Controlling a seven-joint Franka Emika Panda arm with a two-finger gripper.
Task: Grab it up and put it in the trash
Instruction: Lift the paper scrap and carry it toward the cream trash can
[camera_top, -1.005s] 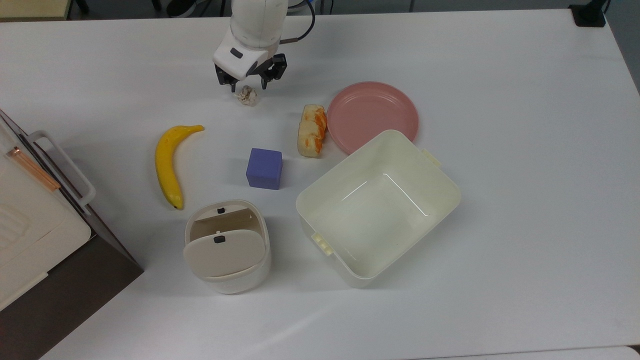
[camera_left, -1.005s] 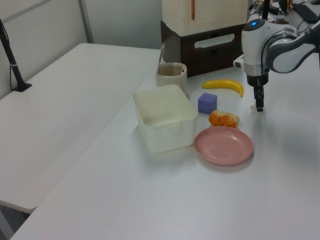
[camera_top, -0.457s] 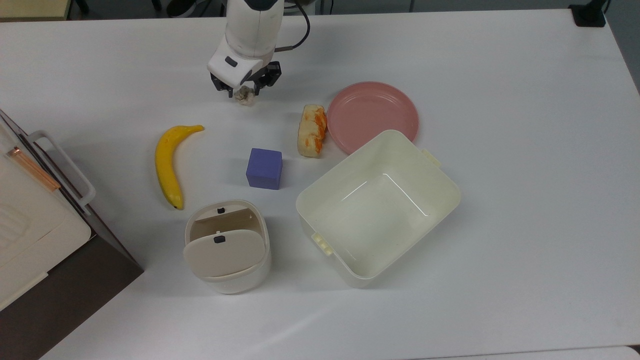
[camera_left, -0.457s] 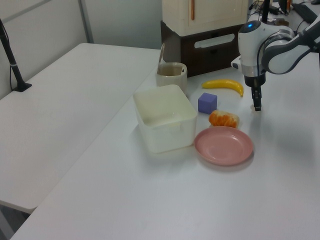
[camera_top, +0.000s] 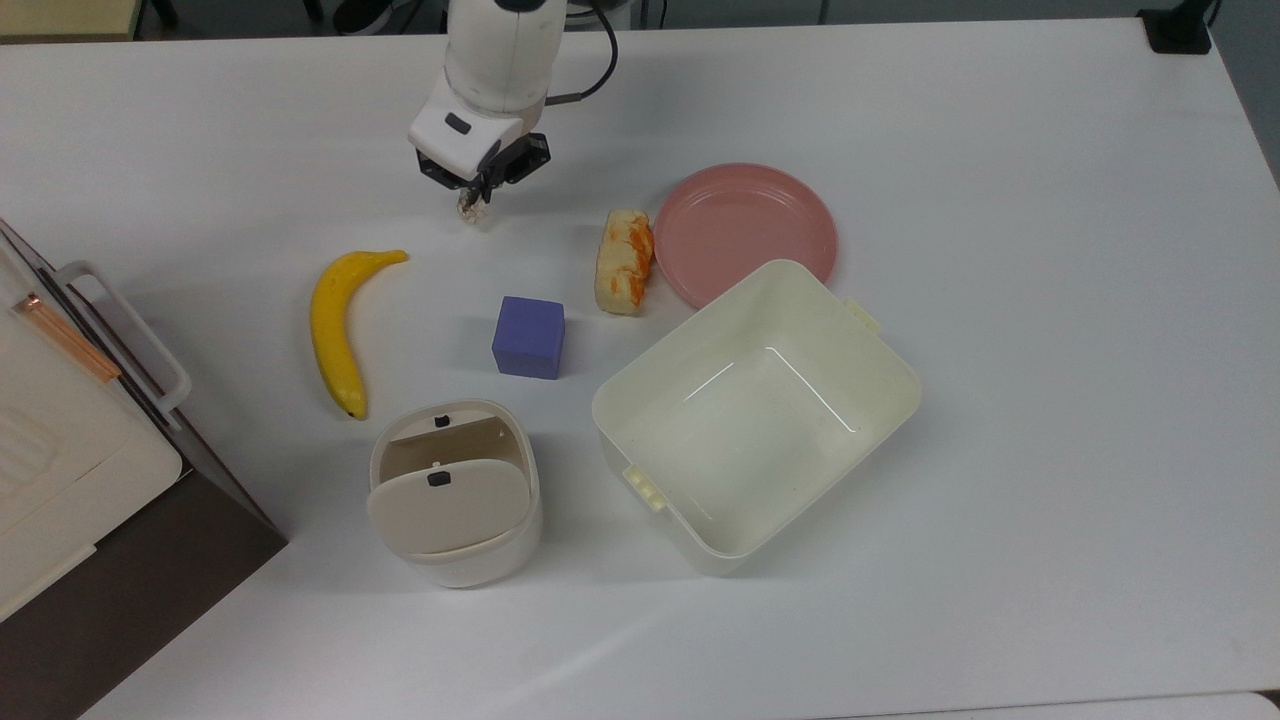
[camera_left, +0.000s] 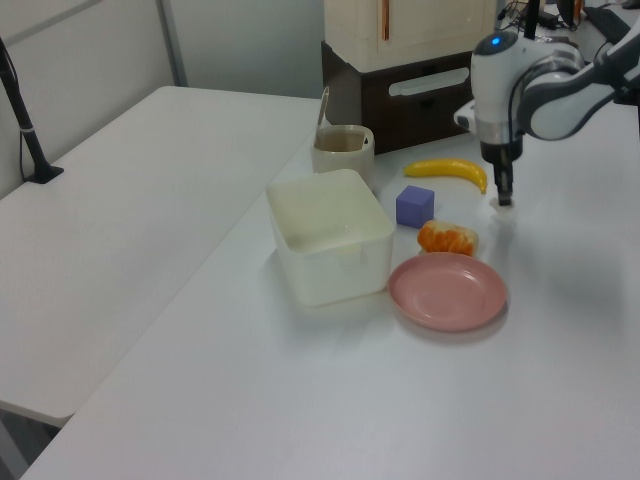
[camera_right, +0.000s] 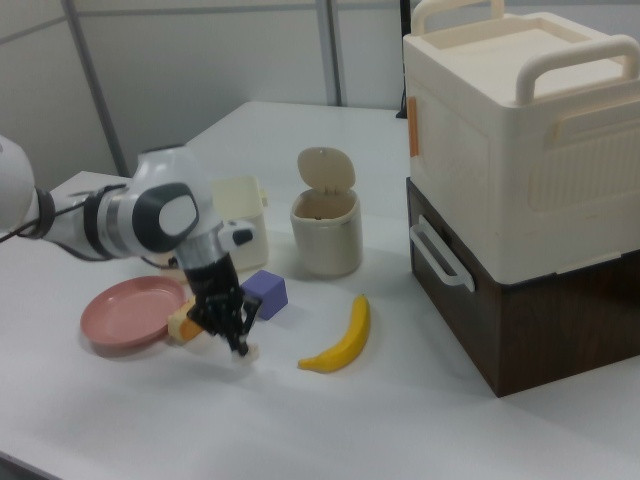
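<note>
Hand (camera_right: 240, 345) low beside banana (camera_right: 338, 340)

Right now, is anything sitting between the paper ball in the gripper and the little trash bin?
Partly. In the top view the gripper is shut on the paper ball, and the trash bin lies toward the bottom. The purple cube sits just right of that line, the banana left. Carried above them, nothing visible blocks it.

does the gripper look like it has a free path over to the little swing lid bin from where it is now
Probably yes. The gripper, shut on the paper ball, sits across the table from the bin. The banana and purple cube flank the line between them, leaving a gap, and the flap stands tilted open.
</note>
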